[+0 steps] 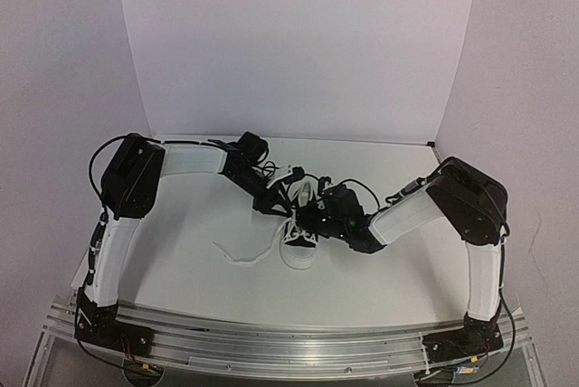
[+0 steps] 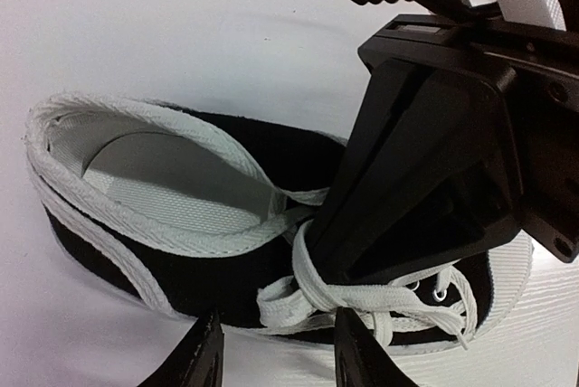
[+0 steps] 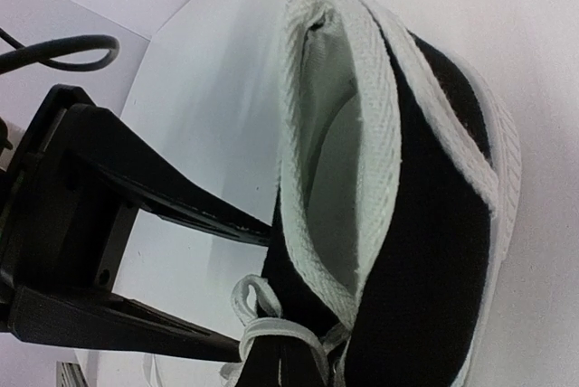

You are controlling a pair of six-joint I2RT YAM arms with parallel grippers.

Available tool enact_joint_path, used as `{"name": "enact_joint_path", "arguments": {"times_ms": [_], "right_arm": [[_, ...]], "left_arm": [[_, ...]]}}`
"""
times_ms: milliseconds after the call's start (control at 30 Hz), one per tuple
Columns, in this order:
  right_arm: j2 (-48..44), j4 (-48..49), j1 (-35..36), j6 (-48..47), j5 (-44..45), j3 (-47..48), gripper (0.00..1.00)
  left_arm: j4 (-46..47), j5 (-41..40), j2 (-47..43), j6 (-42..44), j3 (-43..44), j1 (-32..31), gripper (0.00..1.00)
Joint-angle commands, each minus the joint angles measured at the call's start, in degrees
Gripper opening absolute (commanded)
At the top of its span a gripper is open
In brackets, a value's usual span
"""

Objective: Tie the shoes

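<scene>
1. The left gripper [image 2: 280, 324] is released; its fingers [image 2: 206, 355] are spread at the bottom of its wrist frame, straddling the crossed laces [image 2: 312, 301]
2. The right gripper [image 2: 330, 242] noses into that crossing from the upper right; its jaws are closed
3. The shoe [image 1: 298, 247] sits mid-frame in the top view on the table [image 1: 181, 233], with a loose lace end [image 1: 242, 259] trailing lower left
4. Judged step: working the bow, with a loop formed but no finished bow yet. The next move calls for closing the left jaws on one strand only, clear of the right gripper
</scene>
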Motion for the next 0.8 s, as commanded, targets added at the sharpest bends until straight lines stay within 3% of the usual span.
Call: {"name": "enact_joint_path", "arguments": {"times_ms": [0, 233, 567, 667, 767], "right_arm": [[1.5, 0.1, -0.3, -3.3, -2.8, 2.2, 0.0], [2.7, 0.3, -0.5, -4.2, -6.0, 4.1, 0.0], [3.4, 0.2, -1.1, -3.9, -7.8, 5.3, 0.0], [3.6, 0.2, -1.2, -3.6, -7.9, 5.5, 0.0], [3.7, 0.2, -1.2, -3.5, -7.9, 5.5, 0.0]], "left_arm": [[1.1, -0.1, 0.4, 8.8, 1.9, 0.0, 0.41], [5.7, -1.5, -2.3, 22.9, -2.7, -0.5, 0.41], [7.3, -3.1, -4.3, 32.4, -5.7, -1.5, 0.31], [7.8, -2.9, -4.9, 33.0, -7.0, -1.8, 0.22], [8.1, -3.0, -5.0, 32.7, -7.1, -1.9, 0.05]]}}
